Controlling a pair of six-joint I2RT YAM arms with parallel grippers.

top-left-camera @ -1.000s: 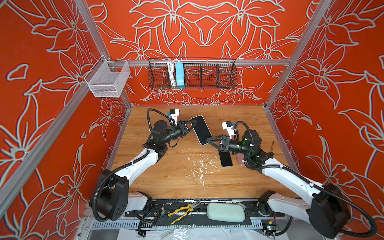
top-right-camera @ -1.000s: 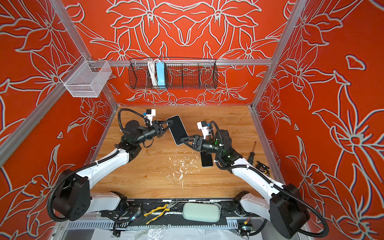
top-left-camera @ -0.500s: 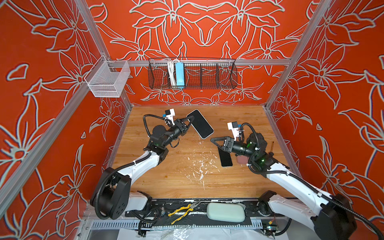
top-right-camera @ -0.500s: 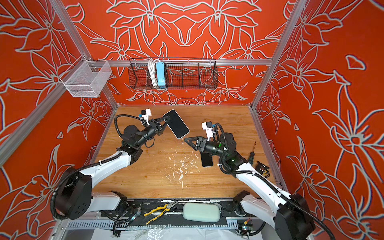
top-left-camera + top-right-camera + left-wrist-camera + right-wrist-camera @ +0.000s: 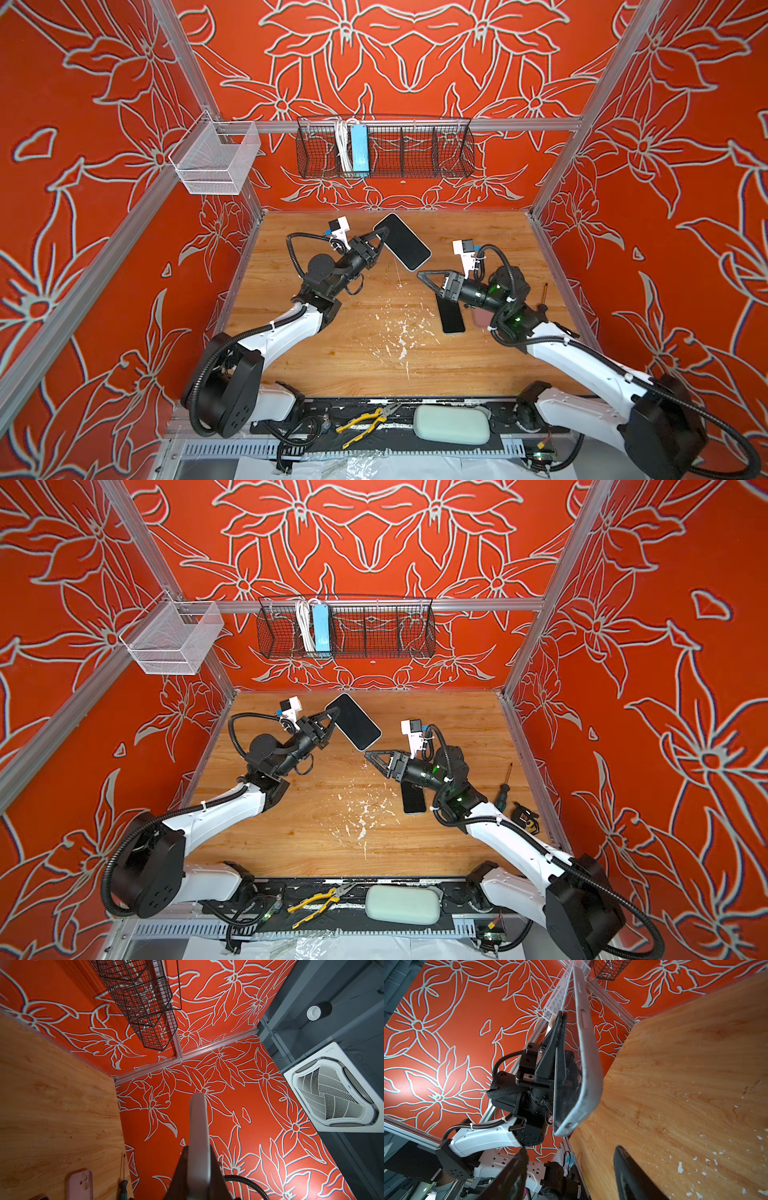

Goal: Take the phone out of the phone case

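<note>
**Phone held off the tabletop, right fingers spread and empty**

The phone (image 5: 402,243), black-faced with a pale rim, is in the air over the far half of the tabletop (image 5: 332,365), a little left of its middle and tilted. The left fingers (image 5: 374,240) are clamped on one of its short ends. Whether the pale rim (image 5: 588,1059) is a case or the phone's own edge I cannot tell. The right fingers (image 5: 434,279) hover near the phone's lower corner without touching it, spread apart with nothing between them (image 5: 631,1174). Below the right arm a second dark phone (image 5: 451,318) lies flat on the right half of the tabletop. A pink case (image 5: 79,1185) lies just beside it toward the right edge, and a screwdriver (image 5: 505,789) lies closer still to that edge. White flecks (image 5: 399,328) dot the middle.
</note>
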